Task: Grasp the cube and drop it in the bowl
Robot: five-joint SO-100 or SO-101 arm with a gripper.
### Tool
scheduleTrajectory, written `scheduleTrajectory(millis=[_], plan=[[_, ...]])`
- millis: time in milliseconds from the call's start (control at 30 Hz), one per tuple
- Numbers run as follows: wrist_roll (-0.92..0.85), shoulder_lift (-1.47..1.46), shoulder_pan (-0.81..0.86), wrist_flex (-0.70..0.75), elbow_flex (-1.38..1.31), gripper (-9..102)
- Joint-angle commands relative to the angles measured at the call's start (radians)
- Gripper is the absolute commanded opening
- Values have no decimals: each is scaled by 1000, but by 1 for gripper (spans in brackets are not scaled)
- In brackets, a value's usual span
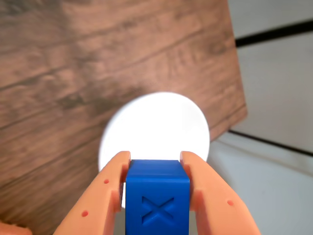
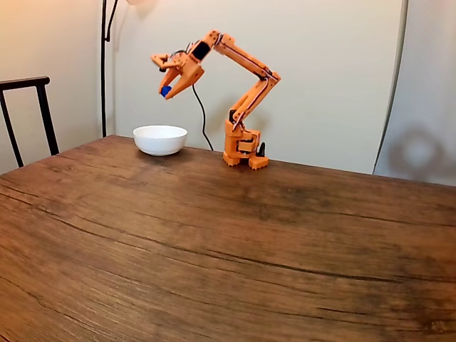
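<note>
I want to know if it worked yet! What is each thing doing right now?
cube: pinched in the tool, up in the air above the bowl
tool: shut on the cube
bowl: upright on the table, nothing seen inside
table: bare wood

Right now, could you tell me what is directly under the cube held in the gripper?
The white bowl sits below the blue cube clamped in the gripper. The cube hides the bowl's near part in the wrist view.
</note>
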Motion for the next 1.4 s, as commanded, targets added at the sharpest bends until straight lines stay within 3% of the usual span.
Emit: scheduleTrajectory(millis=[0, 367, 700, 800, 1000, 1233, 1367], plan=[[31, 12, 52, -67, 49, 5], [104, 11, 276, -282, 255, 5], [103, 9, 322, -512, 459, 6], [100, 9, 322, -525, 477, 7], [94, 9, 322, -514, 474, 22], [89, 21, 313, -511, 474, 23], [31, 31, 262, -413, 445, 23]])
